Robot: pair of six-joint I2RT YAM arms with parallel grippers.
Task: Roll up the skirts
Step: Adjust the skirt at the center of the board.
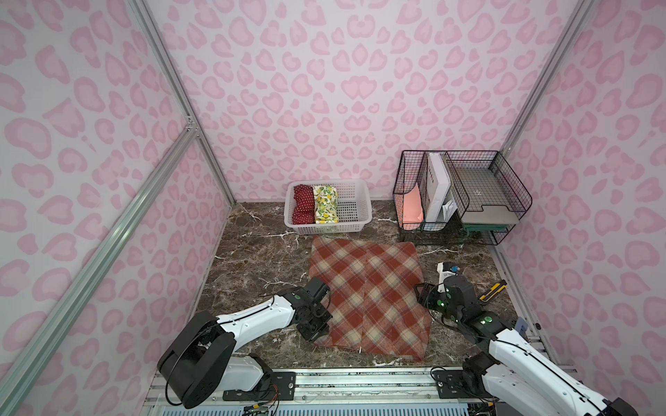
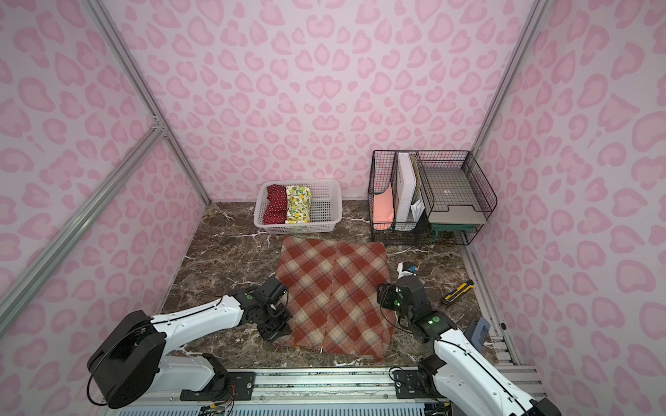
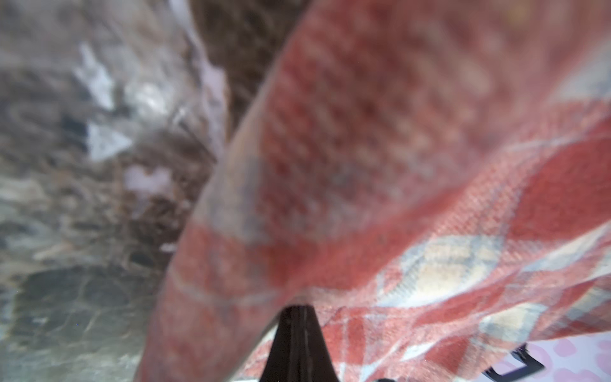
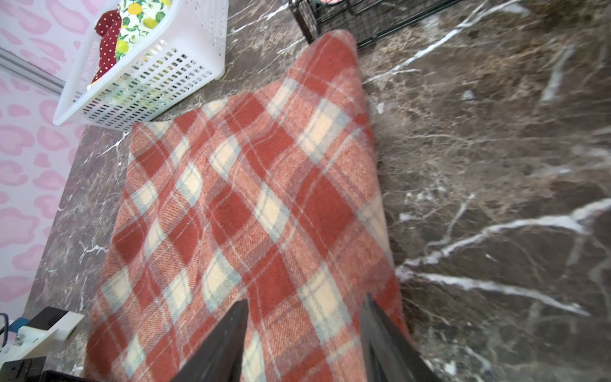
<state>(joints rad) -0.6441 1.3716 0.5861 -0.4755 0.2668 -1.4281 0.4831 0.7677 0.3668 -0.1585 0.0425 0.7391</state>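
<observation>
The left hand [image 3: 297, 311] pinches the plaid skirt [image 1: 364, 295] at one side; the right hand [image 4: 306, 299] hangs spread over the other. Close it level for a straight roll.

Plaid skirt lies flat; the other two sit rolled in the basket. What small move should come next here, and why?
Probably close the right gripper on the plaid skirt's right edge. Its jaws stand open over that edge in the right wrist view, while the left gripper looks shut on the opposite edge, with the cloth lifted there. With both edges held, an even roll could start.
</observation>
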